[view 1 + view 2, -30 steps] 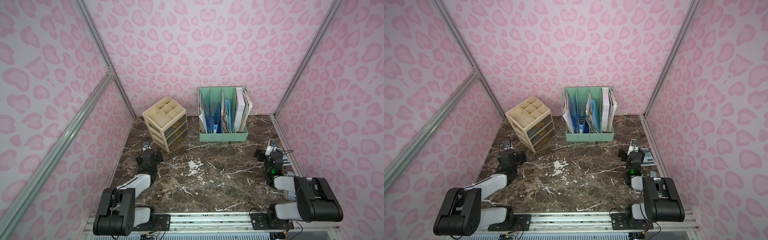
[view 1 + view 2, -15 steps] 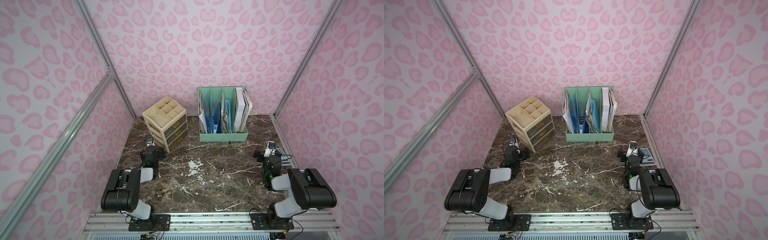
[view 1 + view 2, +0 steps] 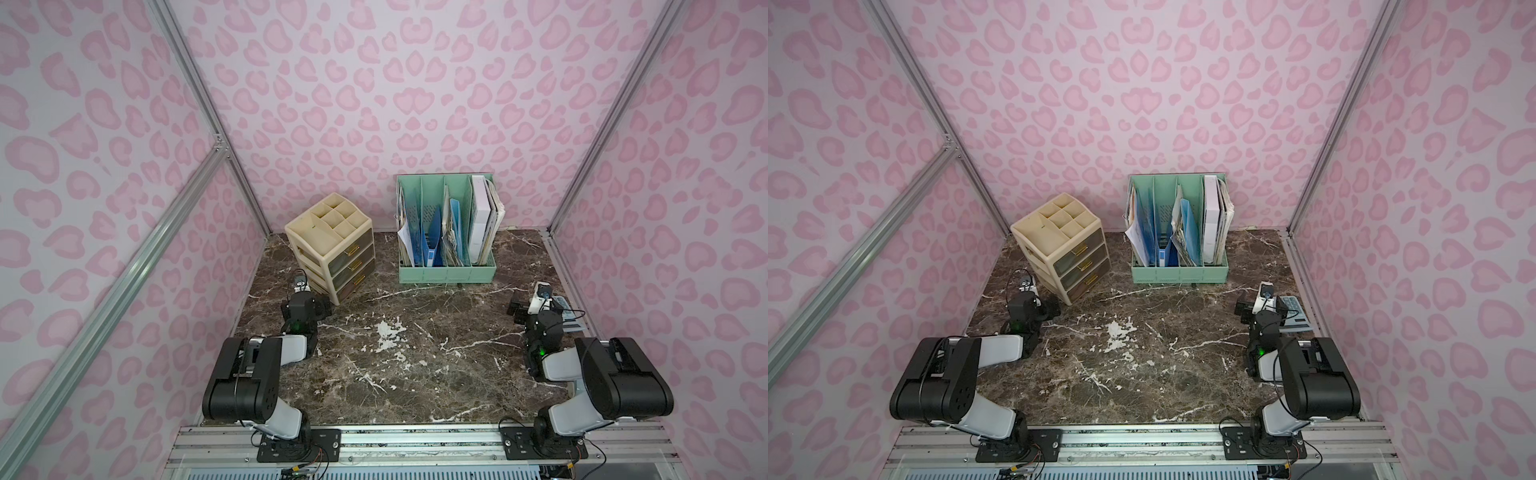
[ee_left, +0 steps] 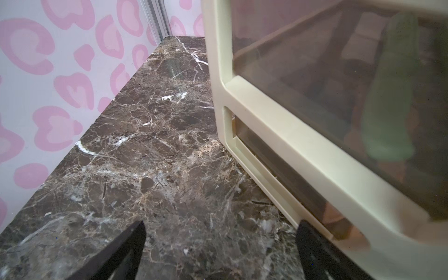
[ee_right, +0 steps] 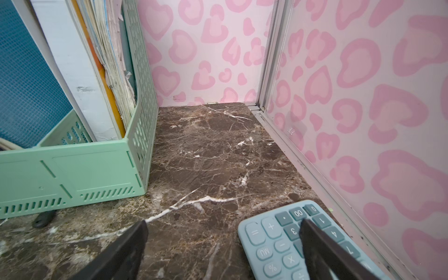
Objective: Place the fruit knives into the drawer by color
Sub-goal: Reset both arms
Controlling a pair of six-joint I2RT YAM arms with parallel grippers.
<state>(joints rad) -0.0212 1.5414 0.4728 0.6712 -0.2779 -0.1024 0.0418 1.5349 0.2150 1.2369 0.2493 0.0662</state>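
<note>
Fruit knives seemingly stowed by colour, sage green dim behind the shut smoky drawer, hence left gripper low beside it, right gripper over the calculator, both spread wide, empty, job likely done.

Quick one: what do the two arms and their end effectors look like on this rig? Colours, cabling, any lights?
Both look alike. The left arm and right arm have boxy black joint housings and pale grey links. They sit on black base plates with thin black cables, and a green light shows near each wrist. The left end effector and right end effector have flat, black, tapering fingers.
</note>
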